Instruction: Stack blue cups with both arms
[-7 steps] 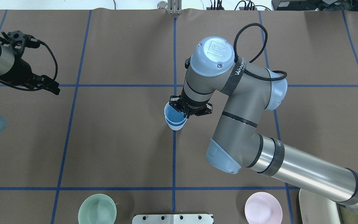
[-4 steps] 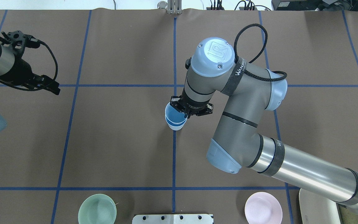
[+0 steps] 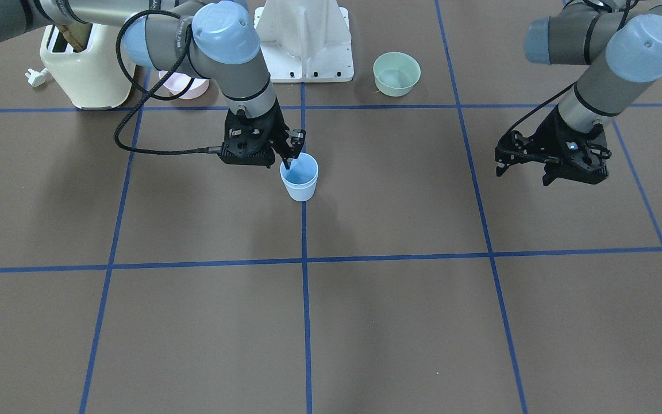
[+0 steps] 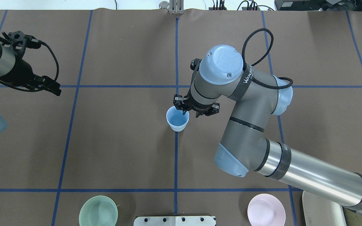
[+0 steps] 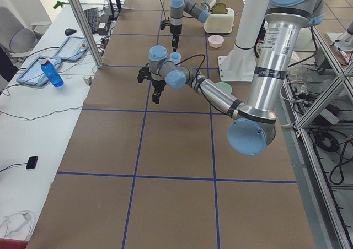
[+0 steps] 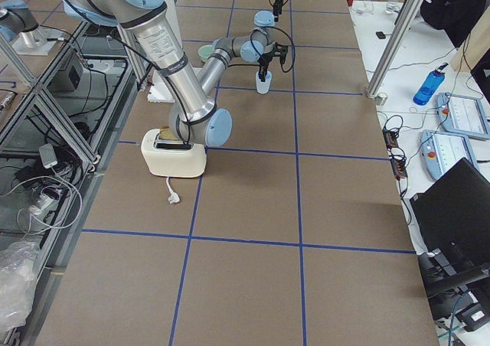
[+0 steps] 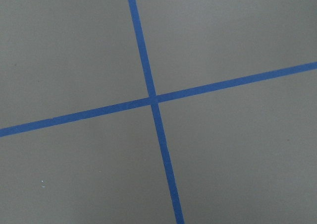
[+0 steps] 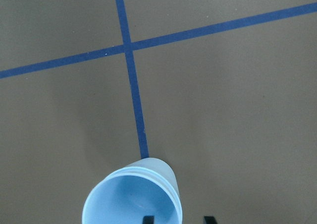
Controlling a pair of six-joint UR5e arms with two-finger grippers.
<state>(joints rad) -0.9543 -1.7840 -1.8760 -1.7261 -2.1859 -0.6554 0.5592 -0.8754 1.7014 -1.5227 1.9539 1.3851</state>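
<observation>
The two blue cups (image 4: pixel 177 121) stand nested as one stack on the blue tape line at the table's middle; they also show in the front view (image 3: pixel 300 179) and the right wrist view (image 8: pixel 132 199). My right gripper (image 4: pixel 185 110) hovers at the stack's rim (image 3: pixel 288 160). It is open, with one fingertip (image 8: pixel 147 218) inside the cup and the other outside, and the cup wall sits loose between them. My left gripper (image 4: pixel 52 88) is open and empty, far off to the side over bare table (image 3: pixel 523 171). The left wrist view shows only tape lines.
A mint-green bowl (image 4: pixel 98 215) and a pink bowl (image 4: pixel 266 210) sit at the near edge beside the white mounting base (image 3: pixel 305 40). A cream toaster (image 3: pixel 87 69) stands by the right arm's base. Blue tape lines grid the brown table cover.
The upper cup has sunk fully into the lower one. My right gripper has let go of it and shifted slightly away with the arm. The left arm has not moved.
</observation>
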